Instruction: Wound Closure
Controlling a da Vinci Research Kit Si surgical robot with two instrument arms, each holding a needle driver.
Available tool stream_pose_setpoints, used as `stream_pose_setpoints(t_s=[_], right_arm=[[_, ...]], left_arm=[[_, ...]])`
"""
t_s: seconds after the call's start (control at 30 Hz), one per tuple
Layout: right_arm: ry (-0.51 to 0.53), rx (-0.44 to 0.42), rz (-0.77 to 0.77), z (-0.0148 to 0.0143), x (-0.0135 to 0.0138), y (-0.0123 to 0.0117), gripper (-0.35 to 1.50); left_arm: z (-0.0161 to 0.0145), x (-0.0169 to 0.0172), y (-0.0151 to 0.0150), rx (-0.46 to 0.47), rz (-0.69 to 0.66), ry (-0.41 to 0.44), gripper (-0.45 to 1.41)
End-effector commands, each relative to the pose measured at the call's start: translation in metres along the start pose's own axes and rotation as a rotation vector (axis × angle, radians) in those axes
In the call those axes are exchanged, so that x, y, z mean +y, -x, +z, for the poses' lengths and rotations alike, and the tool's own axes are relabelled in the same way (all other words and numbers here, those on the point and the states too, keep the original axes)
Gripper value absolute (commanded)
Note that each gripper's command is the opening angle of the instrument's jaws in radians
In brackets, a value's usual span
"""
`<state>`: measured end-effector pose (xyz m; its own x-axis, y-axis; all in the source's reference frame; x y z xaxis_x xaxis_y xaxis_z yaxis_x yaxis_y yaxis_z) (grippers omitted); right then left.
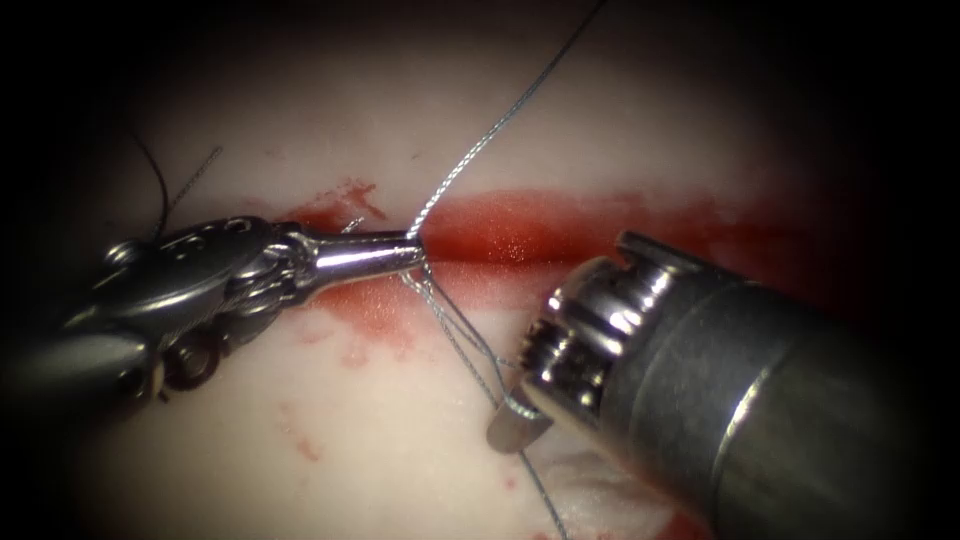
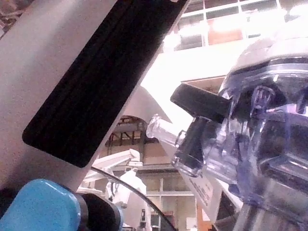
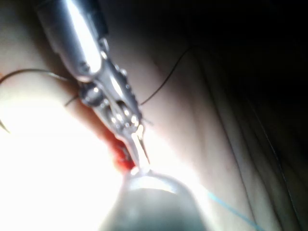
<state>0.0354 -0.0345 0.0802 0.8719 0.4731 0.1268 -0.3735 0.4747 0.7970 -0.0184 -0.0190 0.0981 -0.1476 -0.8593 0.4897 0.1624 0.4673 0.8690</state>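
roughly at the cut point(image 1: 560, 228): left tool point(image 1: 415, 252) reaches in from the cut's left, jaws clenched on the thread point(image 1: 470, 155) right at the cut line. thread runs up-right away from the cut and also down to the right tool point(image 1: 520, 420) below the cut; can't tell its jaw state. needle not identifiable on the tissue point(image 1: 300, 130).

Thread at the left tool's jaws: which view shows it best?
The endoscope view. There the left tool has its jaws shut on the thread over the cut, with strands running down to the right tool. The right wrist view shows thin strands near that tool, glare hiding the grip. The left wrist view faces away.
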Motion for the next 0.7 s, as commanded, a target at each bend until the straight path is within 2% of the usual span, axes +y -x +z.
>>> stream_pose_setpoints(t_s=[0.03,0.2,0.3,0.53,0.7], right_arm=[[0.002,-0.003,-0.005,-0.0001,0.0002,-0.0011,-0.11],[0.009,-0.008,-0.016,0.0005,0.0004,-0.0009,-0.06],[0.015,-0.015,-0.022,0.0005,0.0005,-0.0009,-0.35],[0.032,-0.032,-0.025,0.0003,0.0007,-0.0010,-0.35],[0.056,0.017,-0.015,-0.0017,0.0008,-0.0015,-0.35]], left_arm=[[0.0008,0.0001,0.0011,-0.004,0.005,-0.003,-0.45],[0.0008,0.0000,0.0010,-0.002,0.005,-0.007,-0.45],[0.0009,0.0000,0.0010,0.002,0.005,-0.007,-0.45],[0.0011,-0.0002,0.0007,0.009,0.005,-0.017,-0.45],[0.0008,-0.0001,0.0008,0.028,0.003,-0.013,-0.45]])
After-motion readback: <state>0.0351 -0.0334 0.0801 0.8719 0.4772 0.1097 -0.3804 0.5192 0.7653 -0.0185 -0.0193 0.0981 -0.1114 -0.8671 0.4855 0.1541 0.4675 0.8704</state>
